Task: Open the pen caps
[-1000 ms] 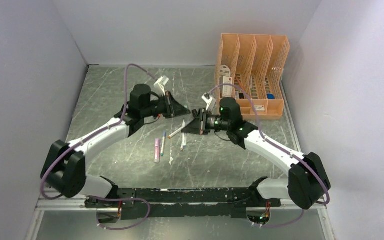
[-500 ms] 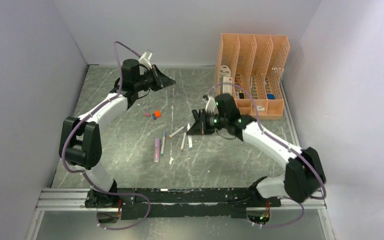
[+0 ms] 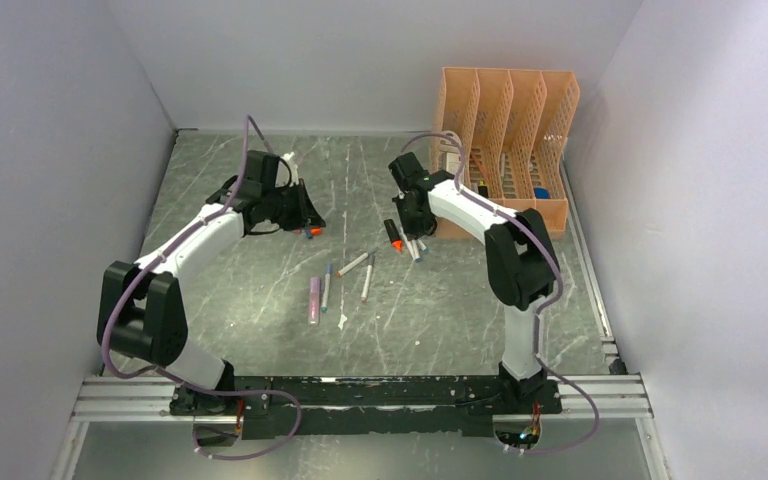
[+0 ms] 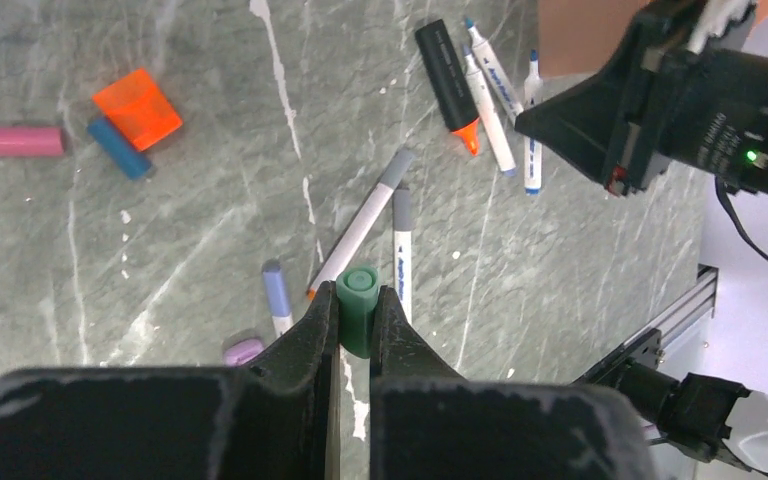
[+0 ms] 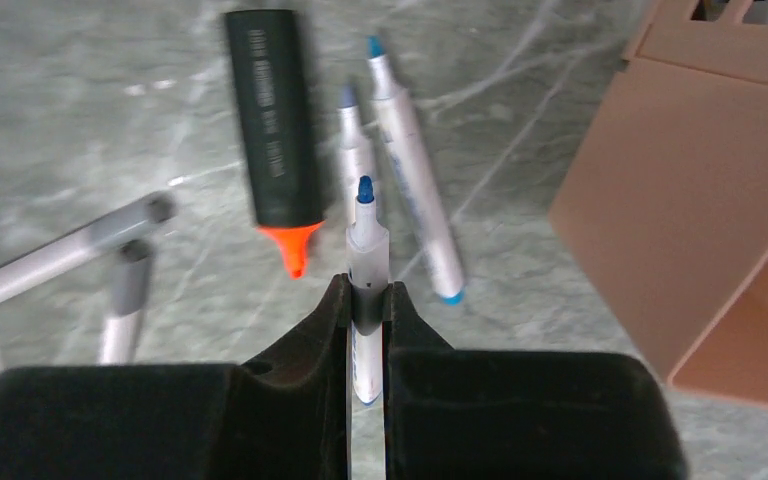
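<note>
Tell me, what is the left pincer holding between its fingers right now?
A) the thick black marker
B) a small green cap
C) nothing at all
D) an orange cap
B: in the left wrist view the left pincer is shut on a small green cap, while the orange cap lies apart from it, untouched.

Showing a peach lattice file rack [image 3: 505,110] standing upright at the far right of a grey, white-veined tabletop [image 3: 440,320], holding a white packet [image 3: 451,160] in its leftmost slot and other items too small for telling apart, being enclosed by pale walls [image 3: 40,150].
</note>
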Available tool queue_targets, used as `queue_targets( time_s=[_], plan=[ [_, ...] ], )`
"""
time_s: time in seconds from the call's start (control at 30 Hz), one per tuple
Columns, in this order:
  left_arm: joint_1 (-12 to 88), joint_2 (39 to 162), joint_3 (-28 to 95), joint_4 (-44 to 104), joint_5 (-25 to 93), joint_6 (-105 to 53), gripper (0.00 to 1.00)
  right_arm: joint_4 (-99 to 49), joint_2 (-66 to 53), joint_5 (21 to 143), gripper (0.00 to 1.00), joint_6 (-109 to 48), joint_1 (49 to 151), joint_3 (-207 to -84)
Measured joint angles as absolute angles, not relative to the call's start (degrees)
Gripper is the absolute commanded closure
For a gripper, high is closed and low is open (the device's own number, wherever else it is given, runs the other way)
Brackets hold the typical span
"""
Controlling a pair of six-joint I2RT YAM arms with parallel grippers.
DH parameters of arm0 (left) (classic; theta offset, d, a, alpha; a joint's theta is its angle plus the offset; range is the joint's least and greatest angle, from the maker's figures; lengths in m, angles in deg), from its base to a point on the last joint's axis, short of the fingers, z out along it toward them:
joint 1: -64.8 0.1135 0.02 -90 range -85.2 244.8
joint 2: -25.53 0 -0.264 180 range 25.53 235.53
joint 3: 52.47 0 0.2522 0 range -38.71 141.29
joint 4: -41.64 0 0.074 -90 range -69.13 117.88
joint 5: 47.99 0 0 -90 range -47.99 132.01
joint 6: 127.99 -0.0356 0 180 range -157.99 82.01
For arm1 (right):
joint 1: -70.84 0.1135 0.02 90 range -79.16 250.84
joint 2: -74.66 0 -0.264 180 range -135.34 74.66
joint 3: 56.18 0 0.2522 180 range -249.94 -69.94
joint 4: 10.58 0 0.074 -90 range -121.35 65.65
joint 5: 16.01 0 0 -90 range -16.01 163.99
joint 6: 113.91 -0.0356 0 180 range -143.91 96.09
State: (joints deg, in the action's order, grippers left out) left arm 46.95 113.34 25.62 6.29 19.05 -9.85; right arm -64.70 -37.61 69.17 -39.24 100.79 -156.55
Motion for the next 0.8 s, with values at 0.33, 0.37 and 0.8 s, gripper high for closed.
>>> queue_targets(
  time_s=[0.33,0.37,0.8],
  plan=[
    [47.0,113.5,25.6,3.7,20.4,-11.9,0.93,-68.2,-43.6,61.5,0.98,-36.7,100.7,-161.4],
    [47.0,113.6,25.6,3.7,20.4,-12.0,0.93,-68.1,-43.6,61.4,0.96,-36.7,100.7,-161.6],
    [47.0,114.0,25.6,3.7,20.6,-12.1,0.93,-67.3,-47.1,60.7,0.91,-36.0,101.0,-163.1]
  ],
)
